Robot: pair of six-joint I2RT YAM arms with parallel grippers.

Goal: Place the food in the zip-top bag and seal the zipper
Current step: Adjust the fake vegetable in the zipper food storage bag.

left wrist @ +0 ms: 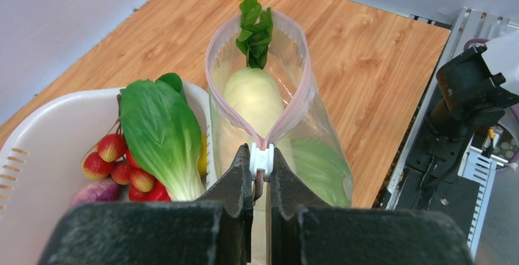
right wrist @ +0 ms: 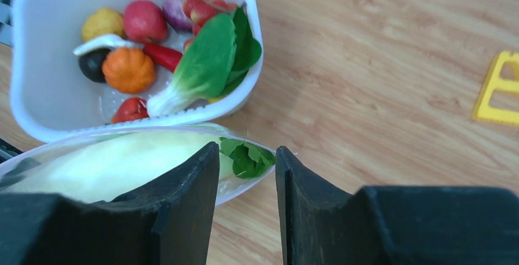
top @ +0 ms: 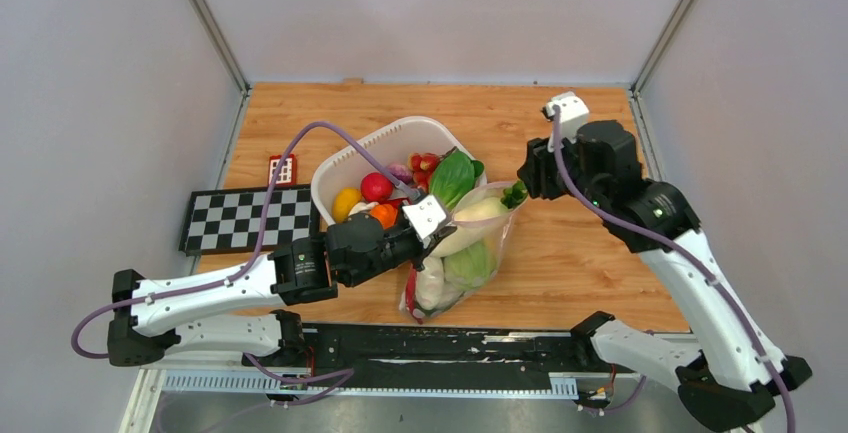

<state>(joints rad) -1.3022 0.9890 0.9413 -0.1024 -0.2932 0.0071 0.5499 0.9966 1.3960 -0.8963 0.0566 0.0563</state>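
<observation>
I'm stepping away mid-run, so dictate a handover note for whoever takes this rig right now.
Left gripper: shut on the zipper at the bag's near end.
Right gripper: open over the far end, holding nothing.
Done: radish and a green piece are in the zip-top bag.
Left: leafy green, strawberries, orange pumpkin and other pieces sit in the white tub; bag mouth gapes, unsealed.

The left gripper [left wrist: 261, 176] pinched the near end of the zipper [left wrist: 299, 103] (at its small white slider [left wrist: 262, 158]), and the zip-top bag [left wrist: 323, 164] gaped open beyond. A white radish [left wrist: 254, 97] lay inside. Just left, a leafy green [left wrist: 160, 131] and red berries [left wrist: 113, 149] sat in the white tub [left wrist: 37, 131].
</observation>
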